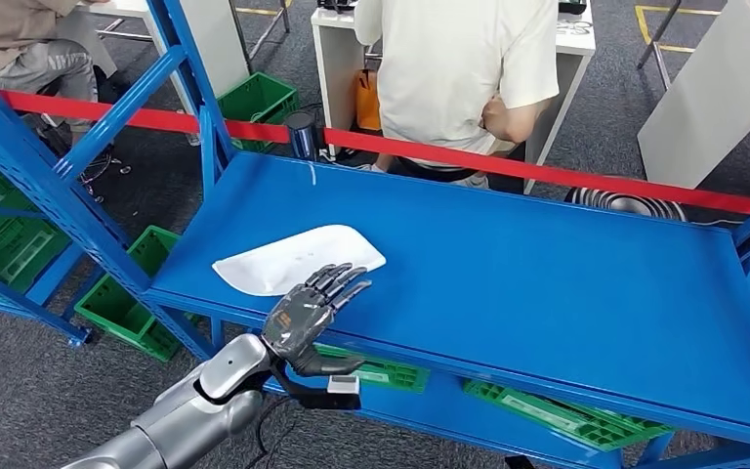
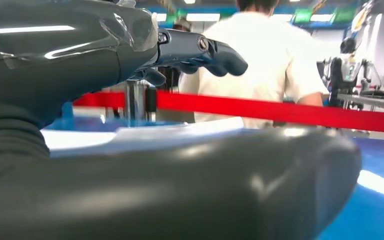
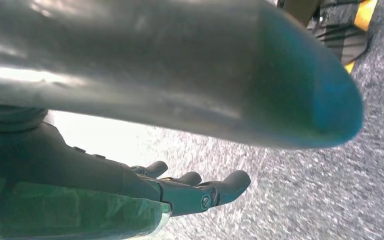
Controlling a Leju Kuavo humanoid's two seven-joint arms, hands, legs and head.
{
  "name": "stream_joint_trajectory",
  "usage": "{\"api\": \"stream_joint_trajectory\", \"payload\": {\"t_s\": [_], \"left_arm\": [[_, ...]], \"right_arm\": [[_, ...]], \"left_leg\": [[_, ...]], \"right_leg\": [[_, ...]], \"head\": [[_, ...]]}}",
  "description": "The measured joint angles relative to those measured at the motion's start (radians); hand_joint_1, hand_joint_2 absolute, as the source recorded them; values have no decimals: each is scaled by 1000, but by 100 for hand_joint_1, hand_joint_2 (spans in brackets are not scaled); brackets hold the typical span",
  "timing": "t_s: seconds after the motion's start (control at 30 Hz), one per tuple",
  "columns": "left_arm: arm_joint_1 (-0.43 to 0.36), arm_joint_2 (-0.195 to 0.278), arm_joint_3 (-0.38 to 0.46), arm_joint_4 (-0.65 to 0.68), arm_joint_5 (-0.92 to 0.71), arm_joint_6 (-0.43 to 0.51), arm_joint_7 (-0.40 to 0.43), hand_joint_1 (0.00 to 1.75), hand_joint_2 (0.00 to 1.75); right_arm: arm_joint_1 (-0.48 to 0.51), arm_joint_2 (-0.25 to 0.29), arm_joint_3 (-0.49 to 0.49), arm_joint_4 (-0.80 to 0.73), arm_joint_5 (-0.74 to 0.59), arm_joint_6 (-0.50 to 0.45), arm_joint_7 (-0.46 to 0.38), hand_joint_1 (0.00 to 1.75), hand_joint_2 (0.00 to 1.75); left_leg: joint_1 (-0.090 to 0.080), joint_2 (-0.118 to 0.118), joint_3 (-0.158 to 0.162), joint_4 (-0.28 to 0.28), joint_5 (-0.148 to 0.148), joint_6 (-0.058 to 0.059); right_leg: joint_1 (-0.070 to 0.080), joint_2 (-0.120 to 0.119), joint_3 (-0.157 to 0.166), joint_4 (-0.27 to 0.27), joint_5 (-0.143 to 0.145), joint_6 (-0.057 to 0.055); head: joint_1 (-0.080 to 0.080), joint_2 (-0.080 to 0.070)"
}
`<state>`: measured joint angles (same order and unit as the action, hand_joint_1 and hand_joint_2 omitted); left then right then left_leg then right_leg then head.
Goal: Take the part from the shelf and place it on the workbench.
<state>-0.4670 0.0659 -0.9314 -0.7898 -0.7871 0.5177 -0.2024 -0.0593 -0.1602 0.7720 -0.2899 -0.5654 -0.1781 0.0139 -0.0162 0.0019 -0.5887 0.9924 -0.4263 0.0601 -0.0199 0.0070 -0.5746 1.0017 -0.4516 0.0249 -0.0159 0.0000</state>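
- One white part [image 1: 298, 259], flat and rounded at the corners, is lying on the top deck of the blue shelf [image 1: 547, 283], toward its near left corner.
- The left hand [image 1: 312, 313] is hovering at the shelf's front edge, fingers [image 1: 337, 281] spread and stretched out over the near rim of the part, thumb sticking out below the deck edge; it is holding nothing.
- From the left wrist view, the part [image 2: 145, 134] is showing as a pale slab just past the thumb, with the fingers above it.
- The right hand [image 3: 180, 192] is hanging over grey carpet [image 3: 305, 200], fingers loosely extended and apart, gripping nothing.
- One red barrier strip [image 1: 508, 161] is running across behind the shelf.
- Two people are sitting beyond it: one in a white shirt [image 1: 459, 68] at a white desk, one at the far left [image 1: 20, 39].
- Green crates are showing around the rack: one behind the blue upright [image 1: 259, 98], one on the floor at left [image 1: 127, 303], and flat green trays on the lower deck [image 1: 566, 415].
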Motion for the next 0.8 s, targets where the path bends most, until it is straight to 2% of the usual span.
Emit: {"api": "stream_joint_trajectory", "payload": {"t_s": [0.07, 0.13, 0.17, 0.2, 0.23, 0.27, 0.3, 0.33, 0.37, 0.4, 0.47, 0.53, 0.6, 0.67, 0.7, 0.73, 0.77, 0.8], "left_arm": [[-2, -1, -11, -6, -17, 14, 17, 0, 0], [-3, -2, -22, -10, -34, 27, 39, 0, 0], [-2, -2, -26, -10, -46, 35, 55, 0, 0], [0, -2, -30, -10, -60, 44, 72, 0, 0], [2, -2, -33, -9, -77, 52, 91, 0, 44], [2, -3, -35, -8, -94, 59, 108, 0, 87], [2, -4, -38, -6, -110, 65, 124, 0, 131], [1, -4, -40, -4, -122, 69, 136, 0, 175], [0, -4, -42, -3, -129, 70, 144, 0, 175], [0, -4, -43, -1, -133, 69, 150, 0, 175], [-1, -4, -44, 3, -133, 68, 154, 0, 175], [-1, -4, -43, 8, -131, 67, 155, 0, 175], [-1, -3, -43, 12, -129, 69, 155, 0, 175], [2, -2, -43, 18, -129, 70, 156, 0, 175], [4, -1, -43, 21, -130, 71, 158, 0, 175], [6, -1, -43, 24, -133, 72, 162, 0, 175], [7, -1, -43, 27, -137, 74, 166, 0, 175], [6, 0, -42, 29, -143, 77, 171, 0, 175]], "right_arm": [[4, -1, -5, 0, -3, -1, -4, 0, 0], [8, -2, -10, 0, -8, -5, -5, 0, 0], [11, -3, -11, 0, -10, -7, -5, 0, 0], [15, -4, -12, 0, -13, -9, -5, 0, 0], [18, -4, -13, 0, -15, -10, -5, 0, 0], [20, -5, -13, 0, -17, -11, -5, 0, 0], [21, -6, -13, 0, -20, -11, -5, 0, 0], [21, -7, -14, 0, -21, -11, -5, 0, 0], [20, -8, -14, 0, -22, -11, -5, 0, 0], [21, -9, -14, 0, -23, -12, -5, 0, 0], [23, -10, -14, 0, -27, -12, -4, 0, 0], [24, -9, -14, 0, -29, -12, -3, 0, 0], [24, -9, -14, 0, -30, -12, -3, 0, 0], [25, -10, -14, 0, -32, -12, -3, 0, 0], [26, -10, -14, 0, -34, -12, -3, 0, 0], [27, -10, -14, 0, -35, -13, -3, 0, 0], [28, -10, -14, 0, -37, -14, -3, 0, 0], [28, -10, -14, 0, -38, -14, -3, 0, 0]], "left_leg": [[5, 3, 13, -25, 14, 6], [7, 4, 17, -35, 20, 10], [6, 3, 16, -35, 21, 10], [5, 3, 15, -35, 20, 10], [5, 2, 15, -34, 20, 10], [5, 1, 15, -33, 20, 8], [5, 1, 15, -29, 18, 6], [3, 0, 13, -23, 15, 1], [0, 0, 10, -15, 10, -4], [-2, 0, 7, -9, 7, -9], [-3, 1, 3, -2, 4, -17], [1, 0, -3, 13, -8, -27], [8, -2, -39, 93, -58, -43], [16, -3, -105, 233, -122, -54], [20, -2, -129, 283, -136, -57], [23, -2, -137, 298, -131, -58], [25, -2, -125, 270, -108, -57], [26, -2, -93, 206, -72, -54]], "right_leg": [[2, -2, -21, 42, -24, 0], [1, -2, -83, 168, -78, -7], [0, -2, -116, 235, -101, -7], [-2, -2, -139, 279, -113, -3], [-3, -2, -142, 283, -109, 6], [-5, -3, -122, 242, -90, 17], [-7, -5, -86, 170, -61, 28], [-7, -7, -49, 95, -35, 34], [-7, -8, -19, 36, -15, 32], [-6, -9, -2, 3, -4, 25], [-4, -8, 3, -6, 3, 8], [-9, -7, 4, -7, 6, -2], [-14, -6, 5, -9, 8, -11], [-13, -6, 4, -8, 8, -15], [-13, -6, 4, -8, 8, -15], [-13, -6, 4, -8, 8, -15], [-13, -5, 5, -8, 8, -15], [-13, -4, 6, -8, 7, -14]], "head": [[1, 0], [3, 0], [3, 0], [3, 0], [3, 0], [3, 0], [3, 0], [3, 0], [2, 0], [2, 0], [1, 0], [0, 0], [-2, 0], [-3, 0], [-3, 0], [-3, 0], [-3, 0], [-3, 0]]}}
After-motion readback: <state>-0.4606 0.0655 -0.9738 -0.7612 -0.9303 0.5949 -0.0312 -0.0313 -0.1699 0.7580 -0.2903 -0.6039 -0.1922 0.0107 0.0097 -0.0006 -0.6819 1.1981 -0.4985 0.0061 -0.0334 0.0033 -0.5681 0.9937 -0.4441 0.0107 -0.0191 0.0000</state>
